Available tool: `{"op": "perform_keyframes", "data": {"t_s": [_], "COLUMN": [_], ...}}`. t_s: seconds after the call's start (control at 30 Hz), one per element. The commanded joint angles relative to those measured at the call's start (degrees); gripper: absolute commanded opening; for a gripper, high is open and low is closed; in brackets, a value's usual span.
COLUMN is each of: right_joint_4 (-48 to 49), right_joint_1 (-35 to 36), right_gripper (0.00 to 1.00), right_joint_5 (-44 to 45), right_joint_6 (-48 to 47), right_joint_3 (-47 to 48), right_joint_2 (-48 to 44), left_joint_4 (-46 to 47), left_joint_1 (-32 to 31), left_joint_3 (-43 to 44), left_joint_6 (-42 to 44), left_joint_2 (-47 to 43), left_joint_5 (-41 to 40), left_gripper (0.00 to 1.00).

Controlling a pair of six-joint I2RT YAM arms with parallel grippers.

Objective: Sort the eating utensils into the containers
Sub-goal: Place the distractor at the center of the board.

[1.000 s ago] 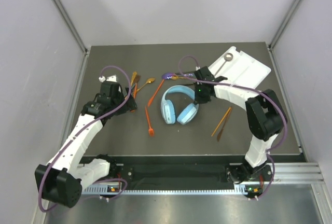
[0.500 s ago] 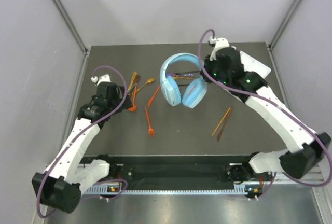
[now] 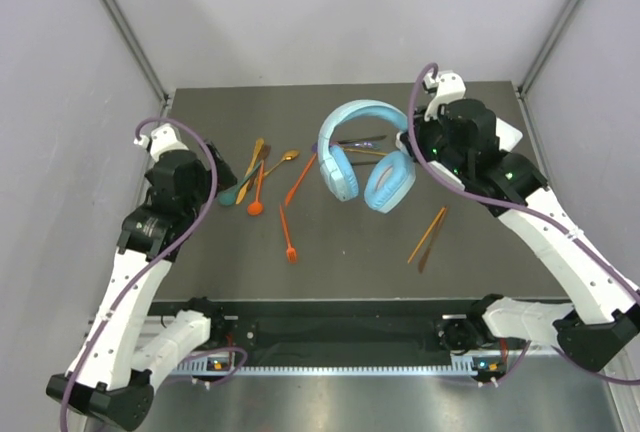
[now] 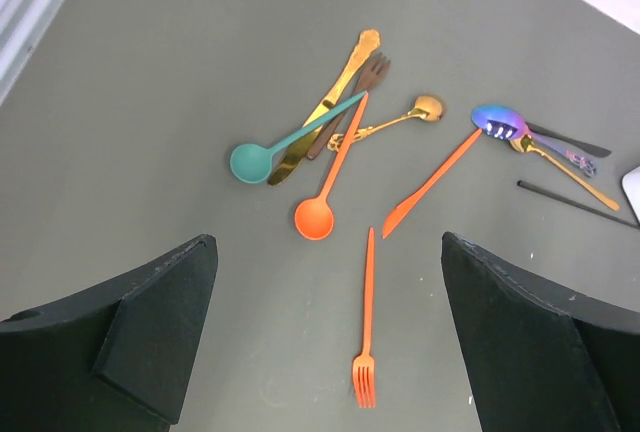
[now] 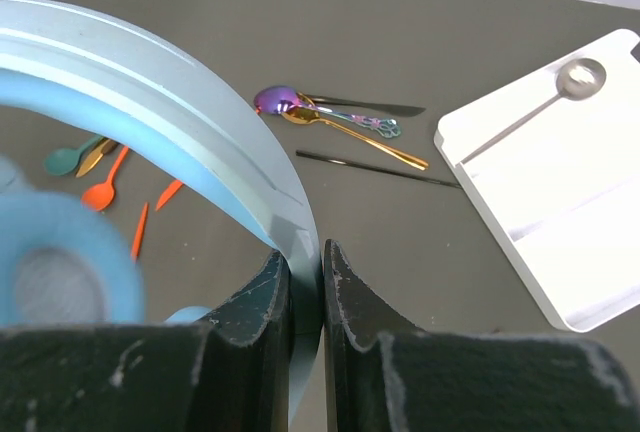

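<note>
My left tool [image 4: 325,262] hangs released, its two black fingers [image 4: 150,332] spread wide with nothing between them. Ahead of it and a little left, on the dark grey worktop [image 4: 150,72], a teal plastic spoon [image 4: 250,162] lies with its handle crossing a gold knife [image 4: 340,92] and a dark brown fork [image 4: 372,70]. An orange round-bowled spoon [image 4: 313,219] rests beside them. Closest to this tool, nearly between the fingertips, is an orange plastic fork [image 4: 366,352], tines towards me. An orange knife [image 4: 430,182] lies just ahead and right of it, with a small gold spoon [image 4: 428,107] beyond. Further right of the tool are an iridescent purple spoon [image 4: 497,119], a slim gold spoon [image 4: 570,174] touching it, and a thin black stick [image 4: 575,199].

My right tool [image 5: 298,282] is clenched on the headband of the light-blue padded headphones [image 3: 360,152], held up clear of the worktop with the ear cups hanging left of the tool. Nearer to me than this tool lies a pair of thin orange and brown pieces [image 3: 428,236], side by side; forks or sticks, I cannot tell. Right of the tool lies the white rectangular plastic tray [image 5: 540,182], with one silver spoon [image 5: 580,77] in it near its far edge.
</note>
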Motion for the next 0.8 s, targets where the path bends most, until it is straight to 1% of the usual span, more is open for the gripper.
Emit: {"op": "perform_keyframes", "data": {"t_s": [0.0, 0.13, 0.27, 0.43, 0.5, 0.53, 0.6, 0.63, 0.7, 0.73, 0.77], "right_joint_4": [5.1, 2.9, 2.4, 1.0, 0.6, 0.3, -2.3, -3.6, -7.8, -8.3, -8.3], "right_joint_1": [0.4, 0.5, 0.5, 0.3, 0.1, 0.0, -0.5, -1.4, -4.0, -4.9, -5.9], "right_gripper": [0.0, 0.0, 0.0, 0.0, 0.0, 0.0, 0.0, 0.0, 0.0, 0.0, 0.0], "right_joint_5": [0.9, 3.1, 5.3, 12.5, 14.1, 17.8, 21.8, 26.7, 29.2, 29.7, 29.2], "right_joint_6": [0.8, 0.4, 0.1, -0.4, -0.7, 0.2, 1.3, 3.1, 5.4, 8.3, 9.2], "right_joint_3": [3.7, 3.7, 3.5, 2.8, 3.0, 3.5, 4.2, 4.8, 4.9, 3.3, 1.8], "right_joint_2": [-4.9, -5.4, -6.8, -8.6, -9.1, -9.2, -8.6, -8.1, -6.4, -6.2, -6.7], "left_joint_4": [-1.7, -1.7, -1.6, -1.3, -1.3, -1.4, -1.4, -1.3, -1.0, -0.4, -0.4], "left_joint_1": [0.2, 0.2, 0.2, 0.2, 0.2, 0.2, 0.3, 0.2, 0.3, 0.2, 0.2], "left_joint_3": [3.7, 5.1, 4.9, 4.0, 4.0, 4.0, 4.2, 4.1, 3.8, 3.7, 3.4], "left_joint_6": [2.0, 3.1, 2.8, 2.8, 3.1, 3.2, 3.3, 3.3, 3.3, 3.4, 3.6], "left_joint_2": [-2.8, -2.5, -1.5, -1.8, -1.9, -1.9, -1.9, -1.9, -1.8, -1.8, -1.6], "left_joint_5": [-2.1, -3.7, -3.3, -3.4, -3.5, -3.5, -3.4, -3.3, -2.7, -2.4, -2.2], "left_gripper": [0.98, 0.98, 0.98, 0.98, 0.98, 0.98, 0.98, 0.98, 0.98, 0.98, 0.98]}}
